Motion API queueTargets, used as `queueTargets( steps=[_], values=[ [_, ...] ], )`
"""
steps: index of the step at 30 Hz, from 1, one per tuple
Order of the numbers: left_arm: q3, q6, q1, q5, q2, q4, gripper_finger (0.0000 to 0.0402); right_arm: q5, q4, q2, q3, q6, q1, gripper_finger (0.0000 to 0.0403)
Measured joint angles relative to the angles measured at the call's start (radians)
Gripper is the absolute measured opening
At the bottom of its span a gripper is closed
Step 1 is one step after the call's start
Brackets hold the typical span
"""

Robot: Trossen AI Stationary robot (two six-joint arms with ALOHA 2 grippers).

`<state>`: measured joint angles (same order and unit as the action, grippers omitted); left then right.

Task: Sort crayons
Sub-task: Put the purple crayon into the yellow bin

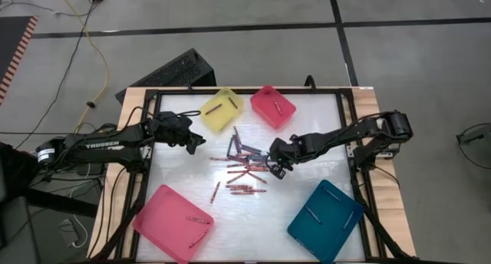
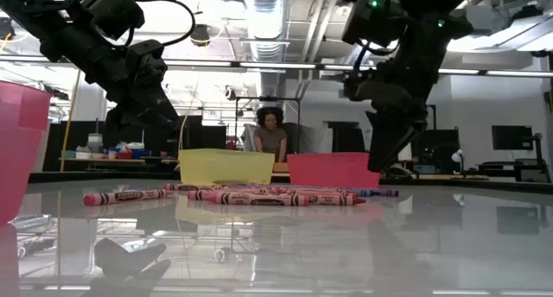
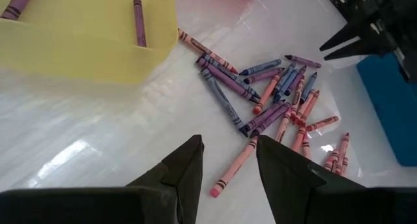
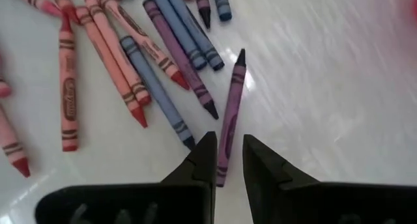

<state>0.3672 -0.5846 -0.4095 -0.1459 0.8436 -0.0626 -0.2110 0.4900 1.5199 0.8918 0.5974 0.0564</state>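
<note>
The right gripper [image 4: 228,160], fingers parted, hovers over a purple crayon [image 4: 229,116] at the crayon pile's [image 1: 244,166] three o'clock edge; the left gripper [image 3: 228,160] waits open at ten o'clock.

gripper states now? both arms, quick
Left gripper: open, empty, hanging above the table near the yellow tray.
Right gripper: open, narrow gap, holding nothing; a purple crayon lies just ahead between its fingers.
</note>
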Motion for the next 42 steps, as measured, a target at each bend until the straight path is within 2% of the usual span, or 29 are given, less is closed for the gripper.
queueTargets(
  steps=[14, 21, 33, 42],
  values=[
    [0.0, -0.003, 0.0, 0.02, 0.0, 0.0, 0.0133, -0.012, -0.014, 0.006, -0.001, -0.034, -0.008, 0.0068],
    [0.0, -0.003, 0.001, 0.02, 0.0, 0.0, 0.0133, -0.008, -0.088, 0.007, -0.061, -0.022, -0.007, 0.0068],
    [0.0, -0.003, 0.001, 0.038, 0.0, 0.0, 0.0133, -0.018, -0.127, 0.008, -0.064, -0.033, -0.026, 0.0068],
    [0.0, -0.011, 0.001, 0.035, 0.0, 0.0, 0.0133, -0.006, -0.173, 0.123, -0.06, -0.028, -0.011, 0.0068]
  ],
)
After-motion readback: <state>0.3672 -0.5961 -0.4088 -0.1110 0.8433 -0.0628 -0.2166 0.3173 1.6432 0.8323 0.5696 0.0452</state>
